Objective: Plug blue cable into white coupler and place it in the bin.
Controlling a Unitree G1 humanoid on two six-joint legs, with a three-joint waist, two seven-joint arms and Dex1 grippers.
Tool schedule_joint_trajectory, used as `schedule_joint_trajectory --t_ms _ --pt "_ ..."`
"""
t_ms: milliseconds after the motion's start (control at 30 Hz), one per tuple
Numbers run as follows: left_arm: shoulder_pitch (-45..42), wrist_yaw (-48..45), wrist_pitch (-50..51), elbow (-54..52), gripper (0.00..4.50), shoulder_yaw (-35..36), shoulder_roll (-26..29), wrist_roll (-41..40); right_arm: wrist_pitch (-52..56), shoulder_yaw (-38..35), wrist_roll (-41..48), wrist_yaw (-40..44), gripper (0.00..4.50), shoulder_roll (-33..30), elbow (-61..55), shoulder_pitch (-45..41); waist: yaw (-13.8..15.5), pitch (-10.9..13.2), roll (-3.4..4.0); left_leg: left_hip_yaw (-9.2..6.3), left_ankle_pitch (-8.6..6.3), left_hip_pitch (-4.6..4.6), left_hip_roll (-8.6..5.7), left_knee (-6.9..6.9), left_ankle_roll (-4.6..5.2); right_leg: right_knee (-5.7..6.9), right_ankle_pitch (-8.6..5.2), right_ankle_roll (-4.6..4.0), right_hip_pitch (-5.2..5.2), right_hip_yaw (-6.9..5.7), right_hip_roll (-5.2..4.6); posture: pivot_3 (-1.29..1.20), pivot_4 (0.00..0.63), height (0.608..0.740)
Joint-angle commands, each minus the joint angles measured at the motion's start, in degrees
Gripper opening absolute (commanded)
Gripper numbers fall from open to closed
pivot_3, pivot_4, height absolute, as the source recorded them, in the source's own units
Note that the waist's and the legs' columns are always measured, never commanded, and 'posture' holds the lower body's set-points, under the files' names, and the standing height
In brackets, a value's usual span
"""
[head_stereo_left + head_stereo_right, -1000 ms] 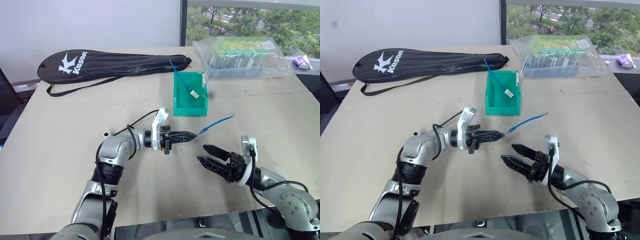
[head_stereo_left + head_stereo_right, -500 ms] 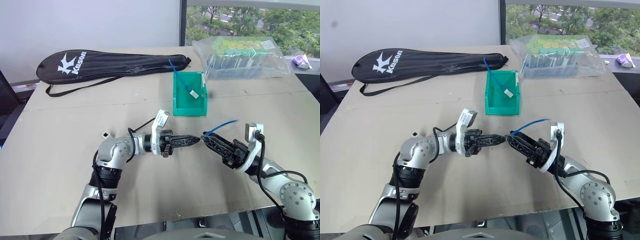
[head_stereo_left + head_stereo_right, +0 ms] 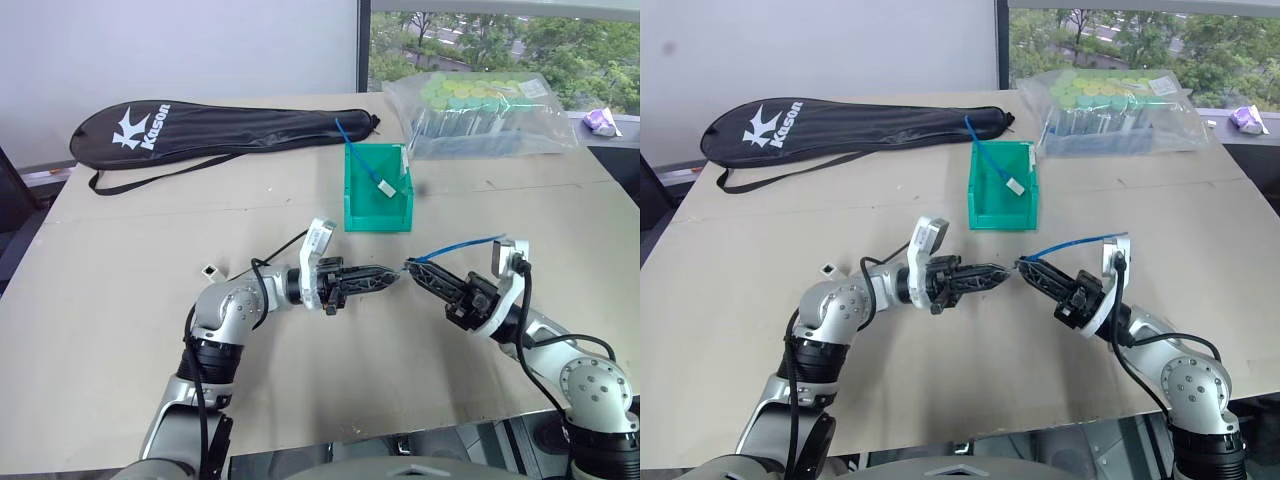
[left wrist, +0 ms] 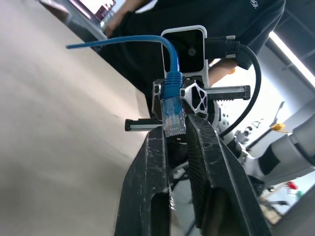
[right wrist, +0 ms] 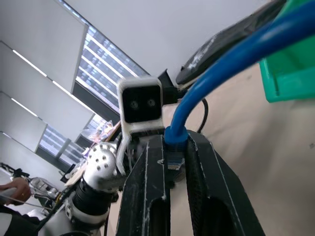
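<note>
The blue cable point(image 3: 455, 245) hangs above the table's middle and arcs back over my right wrist. My right gripper point(image 3: 412, 270) is shut on its plug end, with the blue boot point(image 5: 173, 135) pinched between its fingers. My left gripper point(image 3: 393, 275) meets it tip to tip. Its fingers stand slightly apart on either side of the clear plug point(image 4: 173, 115), so it is open. The white coupler point(image 3: 211, 269) lies on the table beside my left elbow. The teal-green bin point(image 3: 350, 195) stands behind both grippers.
Inside the bin lie another blue cable and a white piece point(image 3: 388, 187). A black racket bag point(image 3: 220, 125) lies at the back left and a clear bag of green-capped tubes point(image 3: 480, 115) at the back right. A person in a dark shirt point(image 4: 246, 19) stands nearby.
My right gripper came up from low on the right to the cable's plug end and shut on it. My left gripper stayed in place and its fingers parted a little.
</note>
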Motion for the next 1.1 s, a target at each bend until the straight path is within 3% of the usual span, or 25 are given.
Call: schedule_joint_trajectory --t_ms 33,167,300,433,533,600,667,867,1100 --pt "1.7 1.6 0.0 -4.5 2.37 0.9 0.6 -1.1 -0.7 -1.6 1.5 1.4 0.00 -1.0 -0.3 -0.9 -0.1 0.0 0.00 0.00 0.00 0.00 0.01 0.00 0.00 0.00 0.00 0.00 0.00 0.00 0.00 0.00 0.150 0.740" --pt "8.7 4.2 -4.5 -13.1 2.37 0.8 3.8 2.4 -1.6 -2.3 0.3 2.6 0.00 -2.2 0.3 -1.5 -0.3 0.0 0.01 0.01 0.00 -0.03 0.05 -0.04 0.00 -0.05 0.00 0.00 -0.02 0.02 -0.04 0.00 0.150 0.740" --pt "16.6 13.9 -12.9 -23.5 2.37 5.4 0.8 5.1 -5.1 -1.9 -4.8 4.3 0.00 -2.6 0.7 -2.0 0.0 0.0 0.02 0.00 0.00 -0.05 0.09 -0.06 0.00 -0.07 0.00 0.00 -0.04 0.20 -0.12 0.00 0.150 0.740" --pt "27.7 15.3 -30.2 -31.2 2.37 4.3 5.9 20.2 -8.1 0.5 -9.4 8.5 0.00 -2.0 1.6 -2.1 -0.2 0.0 0.04 0.03 0.00 -0.02 0.08 -0.12 0.00 -0.08 0.00 -0.03 -0.04 0.25 -0.12 0.00 0.150 0.740" --pt "33.2 23.5 -36.0 -34.2 2.37 7.2 2.4 24.2 -9.6 2.8 -12.6 11.1 0.00 -2.2 2.0 -2.4 0.0 0.0 0.07 0.07 0.00 0.02 0.08 -0.16 0.00 -0.11 -0.02 -0.08 -0.04 0.27 -0.17 0.00 0.150 0.740" --pt "38.1 30.6 -42.1 -35.2 2.37 9.1 -0.6 31.0 -10.8 4.3 -15.0 12.4 0.00 -2.2 2.5 -3.1 0.2 0.0 0.06 0.05 -0.01 -0.03 0.08 -0.15 0.00 -0.17 -0.03 -0.09 -0.02 0.24 -0.30 0.00 0.150 0.740" --pt "42.8 37.5 -47.9 -34.9 2.37 10.7 -3.8 38.1 -11.8 5.4 -17.1 13.3 0.00 -2.2 3.1 -3.9 0.1 0.0 0.06 0.08 -0.02 -0.03 0.03 -0.14 0.02 -0.23 -0.02 -0.07 -0.02 0.22 -0.58 0.00 0.150 0.740" --pt "47.0 53.4 -50.0 -26.9 2.37 16.8 -12.9 44.4 -12.8 6.1 -19.3 14.3 0.00 -1.7 4.0 -4.4 0.8 0.0 0.03 0.06 -0.05 -0.05 -0.02 -0.12 0.08 -0.25 -0.01 -0.04 -0.01 0.08 -0.58 0.00 0.150 0.740" --pt "39.9 58.6 -51.1 -13.3 2.37 19.1 -13.4 45.1 -12.8 6.1 -20.1 13.7 0.00 -0.9 3.8 -4.2 1.3 0.0 0.01 0.04 -0.05 -0.07 -0.05 -0.06 0.08 -0.22 0.00 0.00 0.01 -0.18 -0.39 0.00 0.150 0.740"
